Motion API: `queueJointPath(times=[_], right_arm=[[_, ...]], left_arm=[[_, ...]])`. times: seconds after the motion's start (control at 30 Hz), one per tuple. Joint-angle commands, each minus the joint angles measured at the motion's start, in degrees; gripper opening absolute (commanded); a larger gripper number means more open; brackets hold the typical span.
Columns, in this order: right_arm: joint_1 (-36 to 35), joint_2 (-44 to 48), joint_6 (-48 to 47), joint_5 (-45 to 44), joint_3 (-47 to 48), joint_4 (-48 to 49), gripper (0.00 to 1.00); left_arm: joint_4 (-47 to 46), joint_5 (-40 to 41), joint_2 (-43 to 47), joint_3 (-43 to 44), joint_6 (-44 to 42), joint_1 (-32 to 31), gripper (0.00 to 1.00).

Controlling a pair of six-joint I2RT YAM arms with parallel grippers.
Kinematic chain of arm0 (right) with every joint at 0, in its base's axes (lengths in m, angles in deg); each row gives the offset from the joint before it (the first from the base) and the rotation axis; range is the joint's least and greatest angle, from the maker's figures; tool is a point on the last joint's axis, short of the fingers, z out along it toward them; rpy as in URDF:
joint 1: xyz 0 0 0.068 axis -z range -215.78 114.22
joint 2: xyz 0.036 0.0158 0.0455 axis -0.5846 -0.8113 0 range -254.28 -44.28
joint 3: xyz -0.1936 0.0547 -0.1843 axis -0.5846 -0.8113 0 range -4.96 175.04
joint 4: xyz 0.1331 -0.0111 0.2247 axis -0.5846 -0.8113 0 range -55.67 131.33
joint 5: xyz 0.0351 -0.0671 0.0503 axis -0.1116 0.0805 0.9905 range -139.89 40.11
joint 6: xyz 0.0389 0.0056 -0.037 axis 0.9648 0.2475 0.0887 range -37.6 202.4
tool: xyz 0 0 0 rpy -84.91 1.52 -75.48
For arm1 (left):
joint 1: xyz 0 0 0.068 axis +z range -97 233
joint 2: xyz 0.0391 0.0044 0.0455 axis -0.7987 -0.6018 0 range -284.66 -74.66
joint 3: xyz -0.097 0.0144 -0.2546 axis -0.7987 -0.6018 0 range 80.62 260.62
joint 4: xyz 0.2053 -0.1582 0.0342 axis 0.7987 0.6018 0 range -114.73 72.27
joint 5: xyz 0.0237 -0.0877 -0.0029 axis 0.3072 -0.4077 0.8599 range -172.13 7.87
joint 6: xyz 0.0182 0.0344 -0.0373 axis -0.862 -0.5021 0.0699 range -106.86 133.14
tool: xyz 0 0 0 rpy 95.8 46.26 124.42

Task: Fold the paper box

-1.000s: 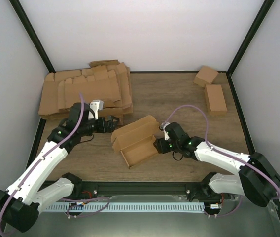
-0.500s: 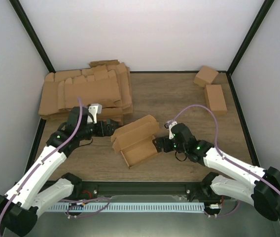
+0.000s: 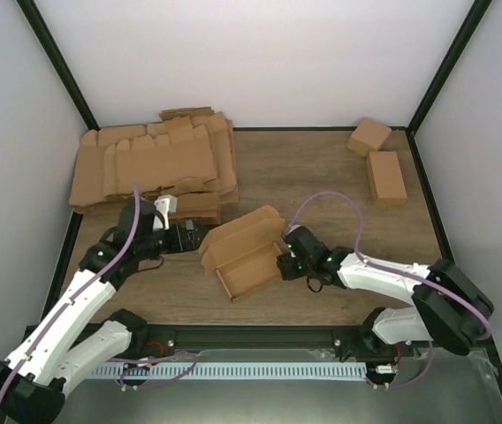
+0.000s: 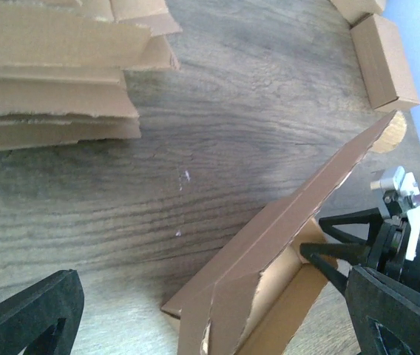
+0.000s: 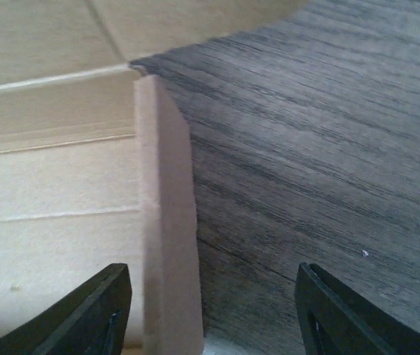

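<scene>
The paper box (image 3: 244, 252) is unmoved. The right gripper (image 3: 283, 264), released, has been brought against its right end; the left gripper (image 3: 199, 237), released, has been drawn slightly nearer.

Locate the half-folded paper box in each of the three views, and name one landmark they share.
Top external: the paper box sits mid-table, tray open, lid flap raised.
Left wrist: the paper box is lower right of centre, flap running diagonally.
Right wrist: the paper box fills the left side, very close.
Shared landmark: the wood-grain table, in all three.
</scene>
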Motion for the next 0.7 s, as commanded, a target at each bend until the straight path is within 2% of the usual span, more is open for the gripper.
queueJointPath(times=[0.0,0.33,0.43,0.67], right_arm=[[-1.01,-2.85,0.66,-4.96,3.05,3.17,0.61],[-1.47,-5.72,1.14,-6.97,4.62,2.43,0.34],[-1.59,-5.37,1.65,-6.76,4.30,2.32,0.22],[-2.40,-3.15,2.96,-7.24,3.74,1.55,0.08]], left_arm=[[0.72,-0.06,1.32,-2.25,1.97,0.12,1.00],[0.42,0.23,1.03,-3.51,1.81,0.16,1.00],[0.19,0.08,1.19,-3.48,1.97,0.12,1.00],[-0.01,-0.02,1.15,-3.28,2.09,0.16,1.00]])
